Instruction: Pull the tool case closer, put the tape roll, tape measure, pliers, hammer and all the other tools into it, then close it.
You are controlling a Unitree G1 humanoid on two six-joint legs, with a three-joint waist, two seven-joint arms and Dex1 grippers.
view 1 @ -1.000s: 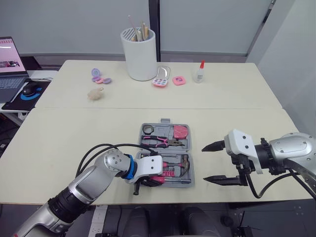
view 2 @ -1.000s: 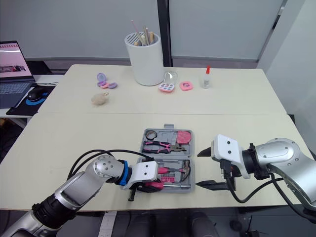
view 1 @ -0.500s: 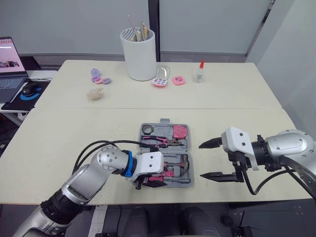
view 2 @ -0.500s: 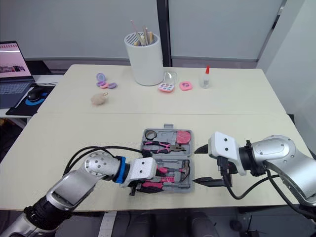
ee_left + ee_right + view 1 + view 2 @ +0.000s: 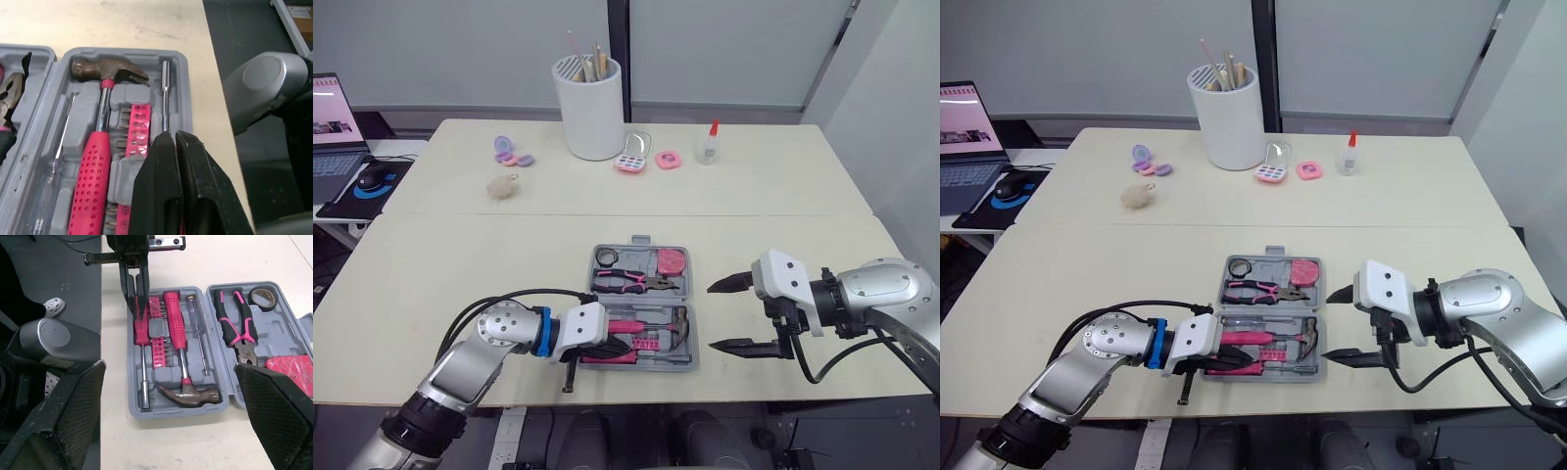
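Looks like an office: a laptop point(image 5: 331, 137) and mouse point(image 5: 372, 176) at the upper left, pale tables point(image 5: 773, 186) pushed together, a white pot point(image 5: 591, 113) of brushes at top centre, frosted glass partitions point(image 5: 724, 49) behind.

I saw a grey tool case point(image 5: 186, 107). Its hammer point(image 5: 176, 323) had a dimpled pink grip, the pliers point(image 5: 240, 339) pink-and-black handles.

No text, number, brand or sign is legible from my cameras. The laptop screen point(image 5: 328, 108) shows pink-toned content too small to read. The label on the glue bottle point(image 5: 708, 147) is likewise too small to make out. I can read no lettering on the tool case point(image 5: 171, 412) or the tools seated in it.
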